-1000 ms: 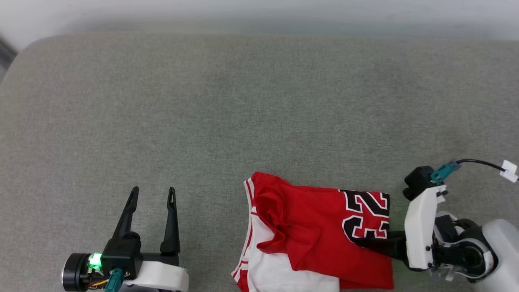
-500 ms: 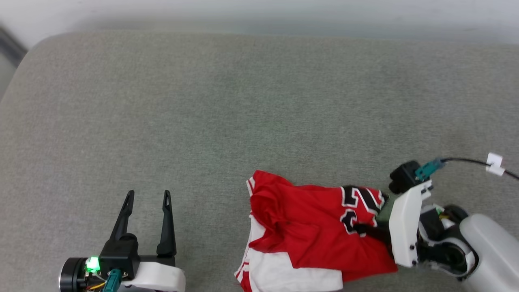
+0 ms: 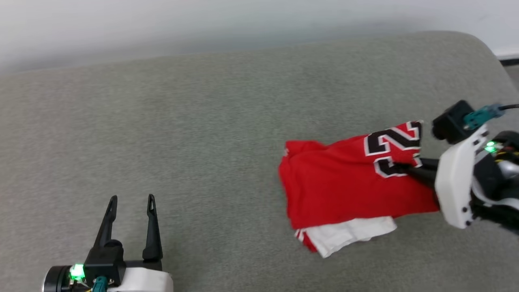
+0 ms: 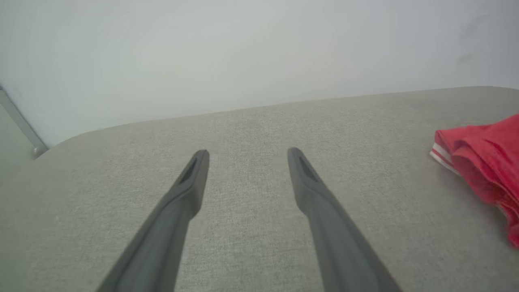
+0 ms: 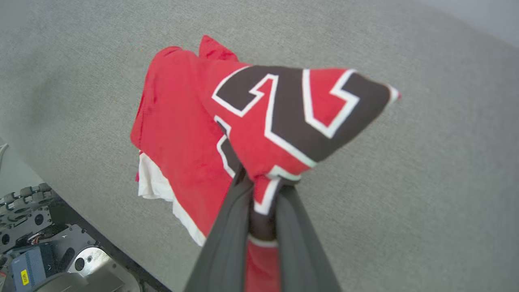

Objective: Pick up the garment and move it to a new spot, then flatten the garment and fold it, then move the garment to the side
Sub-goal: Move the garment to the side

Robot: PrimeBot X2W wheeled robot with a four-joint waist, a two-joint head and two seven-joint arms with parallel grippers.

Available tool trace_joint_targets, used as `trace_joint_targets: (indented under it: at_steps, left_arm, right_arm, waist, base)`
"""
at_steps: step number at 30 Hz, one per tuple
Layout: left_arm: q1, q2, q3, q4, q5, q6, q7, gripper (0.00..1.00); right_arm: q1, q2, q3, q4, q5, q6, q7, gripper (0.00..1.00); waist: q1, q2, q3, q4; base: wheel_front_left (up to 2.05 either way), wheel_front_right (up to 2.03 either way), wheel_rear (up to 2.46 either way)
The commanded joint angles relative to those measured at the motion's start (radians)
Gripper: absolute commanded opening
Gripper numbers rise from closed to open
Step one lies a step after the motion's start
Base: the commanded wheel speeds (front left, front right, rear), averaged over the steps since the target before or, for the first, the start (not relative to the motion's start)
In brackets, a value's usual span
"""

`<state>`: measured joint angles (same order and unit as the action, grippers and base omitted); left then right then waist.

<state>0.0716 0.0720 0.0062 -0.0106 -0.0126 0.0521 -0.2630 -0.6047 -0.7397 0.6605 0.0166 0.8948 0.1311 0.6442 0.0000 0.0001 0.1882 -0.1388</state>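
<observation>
Garment (image 3: 348,186) sits on the right side of the grey fabric-covered bench (image 3: 202,134), close to its rounded far right corner. It is a red shirt, bunched and doubled over itself. A white sleeve part with red-and-white striped trim pokes out under its near edge. The black number print, outlined in white, is at the end nearest the right gripper (image 3: 399,165).

The right gripper comes in from the right edge of the head view, fingers pointing left, jaws pressed together and pinching the garment at the number print. In the right wrist view the two dark fingers (image 5: 227,227) clamp a fold of printed cloth. That pinched corner stands up off the bench and the rest trails away and down. Can't tell whether the far end rests on the bench or hangs just over it. A teal plug (image 3: 482,115) with a black cable sits on that wrist.

The left gripper (image 3: 132,197) is at lower left in the head view, well apart from the garment, fingers pointing away from the robot, jaws spread wide with nothing between them. A green light (image 3: 77,271) glows on its wrist. The left wrist view shows bare bench between the fingers and the garment's red edge at far right, with a pale wall (image 4: 243,52) behind the bench.

Robot base hardware (image 5: 32,251) shows past the near bench edge in the right wrist view.
</observation>
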Motion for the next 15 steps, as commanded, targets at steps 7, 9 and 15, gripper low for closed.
trace_joint_targets:
  at_steps: [7,9,15]
  left_arm:
    - [-0.063,0.033,0.001,-0.020,0.012,-0.016,-0.002,1.00]
    - [-0.086,0.042,-0.003,-0.027,0.019,-0.023,-0.002,1.00]
    - [-0.156,0.083,-0.017,-0.053,0.033,-0.036,-0.002,1.00]
  right_arm:
    - [-0.040,-0.074,-0.106,0.066,-0.058,-0.001,0.020,0.00]
    - [-0.054,-0.094,-0.137,0.113,-0.092,-0.001,0.022,0.00]
    - [-0.125,-0.138,-0.216,0.272,-0.229,-0.001,-0.007,0.00]
  waist:
    - [0.0000,-0.0001,0.118,-0.119]
    - [0.0000,-0.0001,0.151,-0.127]
    - [0.0000,-0.0001,0.267,-0.126]
  base:
    - [0.00,0.00,0.00]
    - [0.00,0.00,0.00]
    - [0.00,0.00,0.00]
